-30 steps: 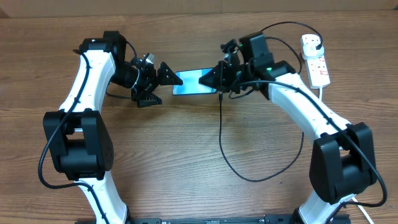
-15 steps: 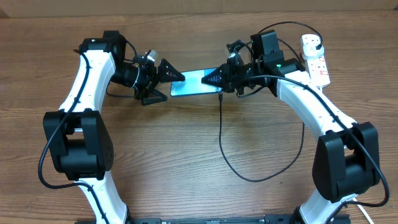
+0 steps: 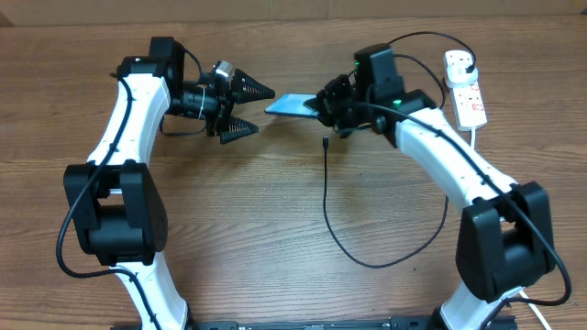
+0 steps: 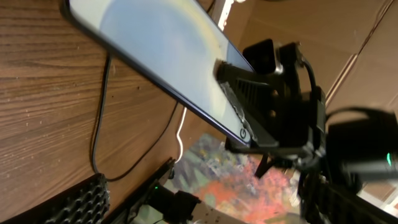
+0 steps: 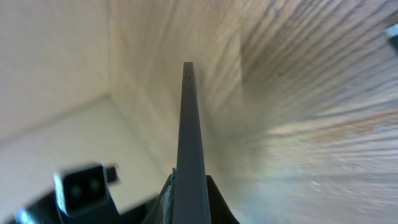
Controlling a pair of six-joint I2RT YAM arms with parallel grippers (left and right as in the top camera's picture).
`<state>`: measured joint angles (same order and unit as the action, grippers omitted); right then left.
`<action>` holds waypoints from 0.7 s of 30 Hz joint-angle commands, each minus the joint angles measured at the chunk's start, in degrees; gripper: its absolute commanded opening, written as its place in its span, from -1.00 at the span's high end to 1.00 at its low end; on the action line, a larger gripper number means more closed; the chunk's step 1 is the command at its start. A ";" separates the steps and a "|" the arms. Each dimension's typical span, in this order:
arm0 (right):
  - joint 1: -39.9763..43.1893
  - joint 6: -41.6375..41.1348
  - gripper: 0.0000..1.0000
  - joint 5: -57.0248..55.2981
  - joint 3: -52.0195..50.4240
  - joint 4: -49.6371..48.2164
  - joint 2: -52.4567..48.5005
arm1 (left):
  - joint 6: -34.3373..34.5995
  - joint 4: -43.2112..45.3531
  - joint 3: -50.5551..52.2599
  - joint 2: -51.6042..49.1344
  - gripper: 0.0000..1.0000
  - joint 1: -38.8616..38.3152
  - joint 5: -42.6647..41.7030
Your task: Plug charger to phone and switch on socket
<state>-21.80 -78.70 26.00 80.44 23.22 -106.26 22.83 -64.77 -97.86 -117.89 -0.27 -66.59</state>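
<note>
My right gripper is shut on one short end of the phone, which hangs tilted above the table with its light-blue screen up. The right wrist view shows the phone edge-on between the fingers of that gripper. My left gripper is open, its fingertips on either side of the phone's free end without touching it. The left wrist view shows the phone close up. The charger lies loose on the table, its connector tip below the right gripper. The socket lies at the far right.
The charger's black cable loops across the table's middle and runs under the right arm toward the socket, where a plug sits. A thick white cord leaves the socket. The table's back edge is well behind both grippers.
The right gripper has tilted the phone, moving it back. The left gripper rose and turned with it, its jaws slightly narrower. The connector tip stayed put.
</note>
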 commanded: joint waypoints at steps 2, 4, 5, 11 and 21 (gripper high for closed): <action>-3.98 -9.84 0.93 -8.87 0.68 -6.99 2.75 | 12.48 1.46 -0.98 0.24 -0.86 -0.28 3.23; -5.07 -9.84 0.92 -9.64 0.68 -10.82 2.75 | 15.26 1.97 -0.98 0.24 -0.86 -0.31 4.85; -5.38 -9.84 0.93 -9.79 0.68 -12.02 2.75 | 16.31 2.03 -0.98 0.24 -0.86 -0.31 5.31; -6.23 -9.88 0.92 -11.23 0.68 -12.85 2.75 | 23.80 4.39 -0.98 0.24 -0.82 -0.28 5.99; -8.02 -13.09 0.92 -12.04 0.68 -12.41 2.75 | 39.89 9.01 -0.98 0.24 -0.64 -1.29 12.39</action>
<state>-28.47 -90.72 14.81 80.44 11.57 -106.24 54.85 -56.45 -97.86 -117.89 -0.54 -57.78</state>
